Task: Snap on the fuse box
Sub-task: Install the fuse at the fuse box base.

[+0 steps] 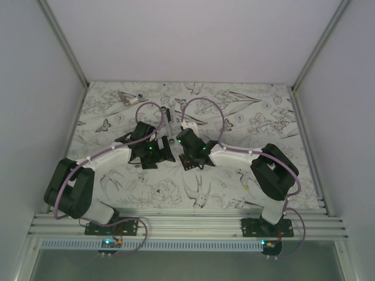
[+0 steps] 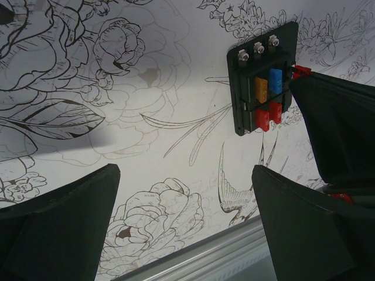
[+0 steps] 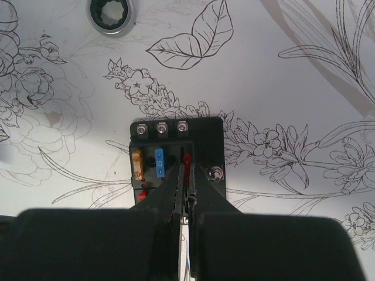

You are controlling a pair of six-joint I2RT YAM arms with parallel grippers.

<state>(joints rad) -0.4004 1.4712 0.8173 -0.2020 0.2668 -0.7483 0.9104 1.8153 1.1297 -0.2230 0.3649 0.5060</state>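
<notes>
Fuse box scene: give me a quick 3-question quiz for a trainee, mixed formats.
1. True or false: the left pincer is shut on the fuse box.
2. What colour is the fuse gripped by the right pincer? A blue, B red, C orange.
3. Fill in: in the right wrist view, the far edge of the fuse box carries a row of ___ screw heads.

Key:
1. False. It is open and apart from the box.
2. B. It holds the red fuse over the box.
3. Three.
</notes>
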